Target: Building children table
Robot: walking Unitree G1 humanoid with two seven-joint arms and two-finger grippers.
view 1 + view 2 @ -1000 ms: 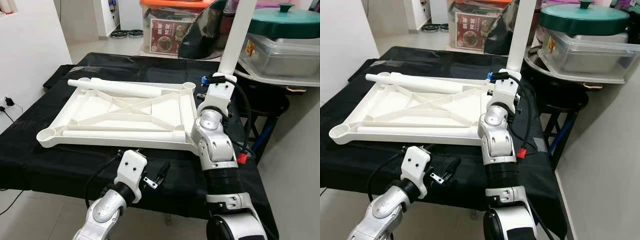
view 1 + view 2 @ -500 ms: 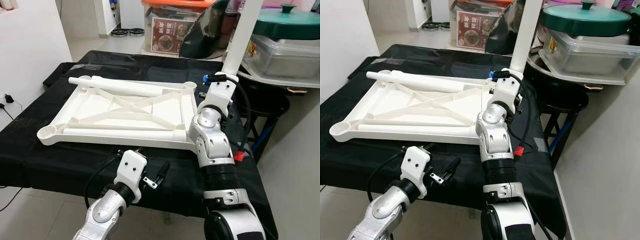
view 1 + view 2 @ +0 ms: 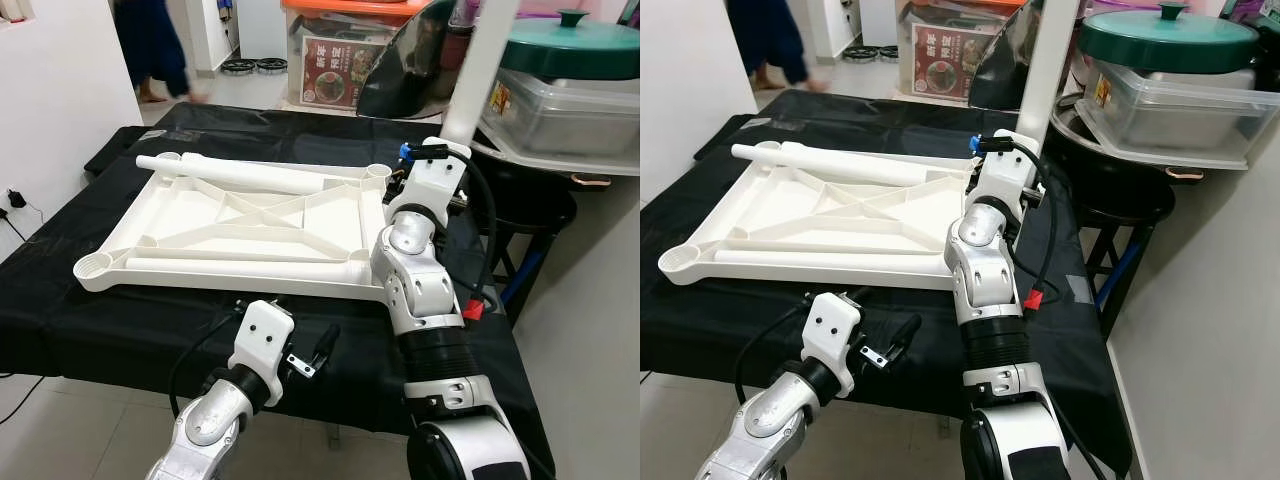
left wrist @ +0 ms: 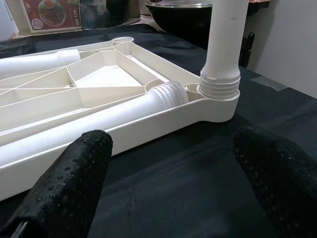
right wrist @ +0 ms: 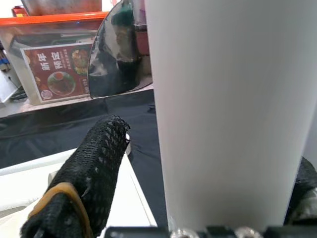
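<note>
Fitting a leg into the upturned white tabletop [image 3: 250, 225], lying underside up at centre frame on the black-draped desk [image 3: 120, 330]. Right claw [image 5: 198, 198] open around the upright white leg [image 4: 223, 39], one finger [image 5: 94, 163] on either side of the tube, high at upper right of the head view. Leg foot seated in the near-right corner socket [image 4: 218, 96], threaded collar showing above the rim, so probably not fully home. Two loose legs noted inside the frame: one [image 3: 240, 176] along the far edge, one [image 3: 240, 268] along the near edge with its threaded end just beside the occupied socket. Left claw [image 4: 168, 183] spread wide, empty, low at bottom centre, hovering above the cloth short of that corner. Far-right socket [image 3: 378, 171] and near-left socket [image 3: 92, 267] open. Person's legs visible at upper left, well apart from the work. Judged next: turning or pressing the upright leg until the collar sinks, steadying the tabletop meanwhile.
</note>
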